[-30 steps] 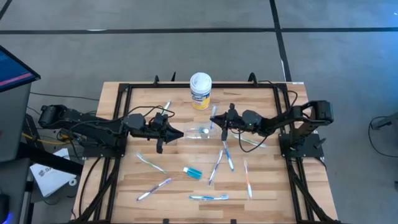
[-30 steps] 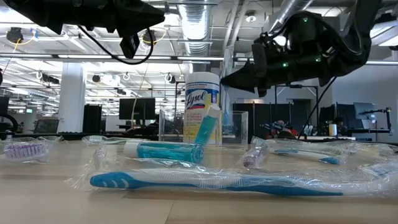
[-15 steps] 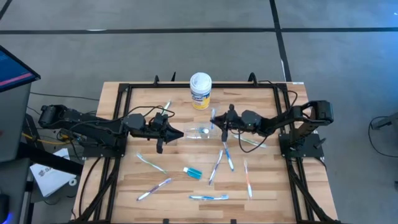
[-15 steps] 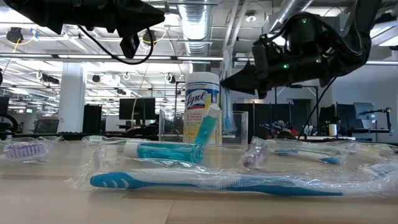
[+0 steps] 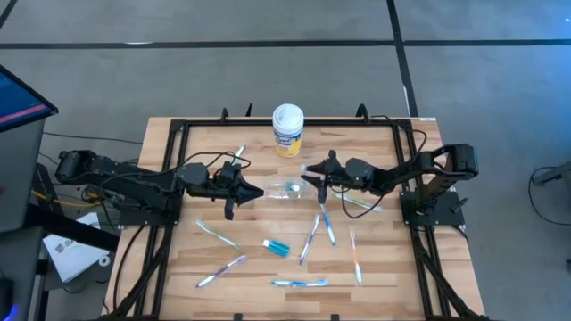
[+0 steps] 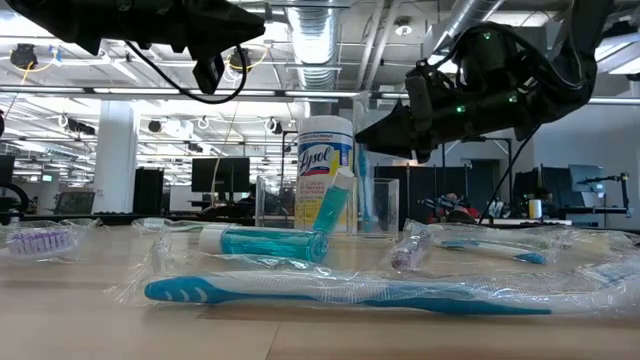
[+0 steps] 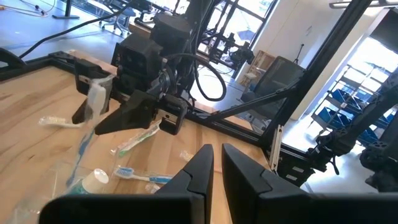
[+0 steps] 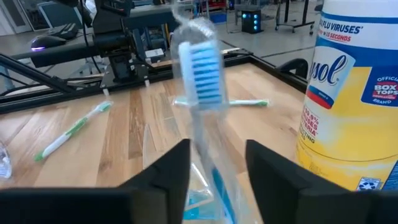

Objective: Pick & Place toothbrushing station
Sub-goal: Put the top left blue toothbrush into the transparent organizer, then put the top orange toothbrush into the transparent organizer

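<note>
The see-through cup (image 5: 285, 189) (image 6: 378, 205) stands on the table's middle. A blue toothbrush in a clear wrapper (image 8: 200, 62) (image 6: 363, 185) stands head up in it. My right gripper (image 5: 309, 172) (image 8: 217, 149) is open just above the cup, one finger on either side of the brush. My left gripper (image 5: 259, 192) (image 7: 217, 152) hangs shut over the table to the left of the cup, holding nothing. Several wrapped toothbrushes (image 5: 310, 236) and a teal tube (image 5: 277, 247) (image 6: 265, 240) lie flat on the near half of the table. My right gripper's open fingers (image 8: 171, 168) flank the wrapped brush below its head (image 8: 205, 134). Whether they touch the wrapper I cannot tell. The brush stands upright with its lower end in the cup.
A yellow wipes canister with a white lid (image 5: 287, 129) (image 8: 354, 93) stands just beyond the cup toward the far edge. A black frame (image 5: 169, 143) runs round the table. More brushes (image 5: 361, 203) lie by the far left (image 5: 236, 156) and beside the right arm.
My right gripper has opened and let go of the wrapped blue toothbrush. The brush has gone down into the cup and now stands in it, head up.
</note>
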`<state>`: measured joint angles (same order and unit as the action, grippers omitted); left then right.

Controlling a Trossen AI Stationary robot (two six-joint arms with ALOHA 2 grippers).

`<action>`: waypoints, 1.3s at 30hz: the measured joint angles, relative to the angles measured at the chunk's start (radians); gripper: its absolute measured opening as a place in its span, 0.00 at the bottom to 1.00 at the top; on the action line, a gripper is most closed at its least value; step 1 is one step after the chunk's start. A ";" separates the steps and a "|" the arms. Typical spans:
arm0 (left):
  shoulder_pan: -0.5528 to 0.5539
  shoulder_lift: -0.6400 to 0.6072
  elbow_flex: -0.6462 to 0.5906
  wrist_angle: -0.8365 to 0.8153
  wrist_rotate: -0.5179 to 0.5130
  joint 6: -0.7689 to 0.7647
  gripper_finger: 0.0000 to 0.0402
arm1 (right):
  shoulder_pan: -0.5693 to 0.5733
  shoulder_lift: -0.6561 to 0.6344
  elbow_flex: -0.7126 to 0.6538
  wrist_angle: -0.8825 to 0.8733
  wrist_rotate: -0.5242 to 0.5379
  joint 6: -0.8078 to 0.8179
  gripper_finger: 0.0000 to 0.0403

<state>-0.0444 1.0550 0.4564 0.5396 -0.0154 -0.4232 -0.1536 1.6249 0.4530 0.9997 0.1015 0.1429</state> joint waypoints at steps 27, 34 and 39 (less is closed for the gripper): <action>0.000 0.000 0.000 0.000 0.000 0.000 0.06 | -0.101 -0.004 0.000 -0.041 -0.012 0.018 0.42; 0.000 0.000 0.000 0.000 0.000 0.000 0.06 | -0.144 -0.133 0.006 -0.314 0.003 0.060 0.37; 0.000 0.000 0.000 0.000 0.000 0.000 0.06 | -0.164 -0.233 0.007 -0.503 0.024 0.067 0.35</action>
<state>-0.0444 1.0550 0.4564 0.5392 -0.0151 -0.4232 -0.3172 1.3921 0.4603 0.4967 0.1251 0.2103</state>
